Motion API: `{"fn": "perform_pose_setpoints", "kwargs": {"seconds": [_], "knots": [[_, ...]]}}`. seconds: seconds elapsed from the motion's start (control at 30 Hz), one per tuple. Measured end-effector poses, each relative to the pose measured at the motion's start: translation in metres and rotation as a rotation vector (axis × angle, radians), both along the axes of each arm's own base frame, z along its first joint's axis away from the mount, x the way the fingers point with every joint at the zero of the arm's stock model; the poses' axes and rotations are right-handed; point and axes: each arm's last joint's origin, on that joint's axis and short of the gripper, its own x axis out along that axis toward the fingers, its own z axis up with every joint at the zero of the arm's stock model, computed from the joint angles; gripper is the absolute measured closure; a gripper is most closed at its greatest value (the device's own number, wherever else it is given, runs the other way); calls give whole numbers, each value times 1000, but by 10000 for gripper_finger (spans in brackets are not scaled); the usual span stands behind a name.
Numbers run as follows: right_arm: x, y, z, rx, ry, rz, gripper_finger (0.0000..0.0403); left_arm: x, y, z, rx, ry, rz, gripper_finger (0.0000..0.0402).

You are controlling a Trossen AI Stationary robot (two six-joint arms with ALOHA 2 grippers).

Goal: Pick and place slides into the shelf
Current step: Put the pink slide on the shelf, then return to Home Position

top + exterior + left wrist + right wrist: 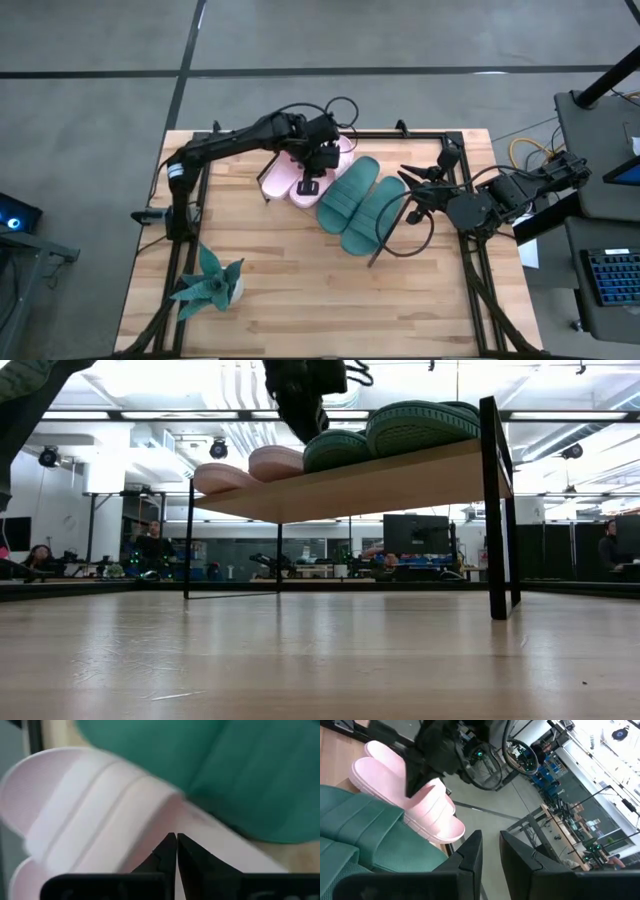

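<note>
The shelf [400, 478], a light wood board on black legs, carries all the slides side by side. Two pale pink slides [298, 178] lie on its left part, and two dark green slides [358, 205] on its right part, soles down. My left gripper [311, 183] hovers shut over the pink slide [100, 820] that lies next to the green ones, pointing steeply down. My right gripper [490, 852] stands at the table's right side, by the green slides' right edge [410, 190]. It is slightly open, with nothing between its fingers. My left gripper has its shut fingertips [170, 845] right over the pink slide's upper face, beside its strap [90, 805]. It comes from above at a steep slant. Whether the tips touch the slide or stand just off it, I cannot tell.
A green leafy toy plant [210, 282] stands near the table's front left corner. A black cable loop [405, 240] hangs by the right arm. Bare tabletop lies in front of the shelf [300, 290]. People sit in the room beyond the table.
</note>
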Motion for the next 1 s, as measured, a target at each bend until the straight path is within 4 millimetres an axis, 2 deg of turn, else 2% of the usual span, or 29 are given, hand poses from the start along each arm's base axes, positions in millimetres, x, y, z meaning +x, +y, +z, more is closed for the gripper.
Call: {"fn": "perform_pose_setpoints", "kwargs": {"seconds": [0.2, 0.43, 0.6, 0.73, 0.9, 1.0], "knots": [[0, 0, 0, 2, -2, 0, 346, 4, 12, -16, 13, -19, 25, 402], [0, 0, 0, 3, -3, -1, 346, 5, 15, -38, -13, 35, 27, 402], [0, 0, 0, 4, -3, -1, 346, 5, 15, -46, -18, 47, 29, 402], [0, 0, 0, 3, -3, -1, 346, 3, 15, -35, -9, 27, 31, 402], [0, 0, 0, 3, -2, -1, 346, -2, 10, -13, -7, -7, 51, 401], [0, 0, 0, 3, -2, 0, 346, -11, 7, -1, -19, -2, 64, 401]]}}
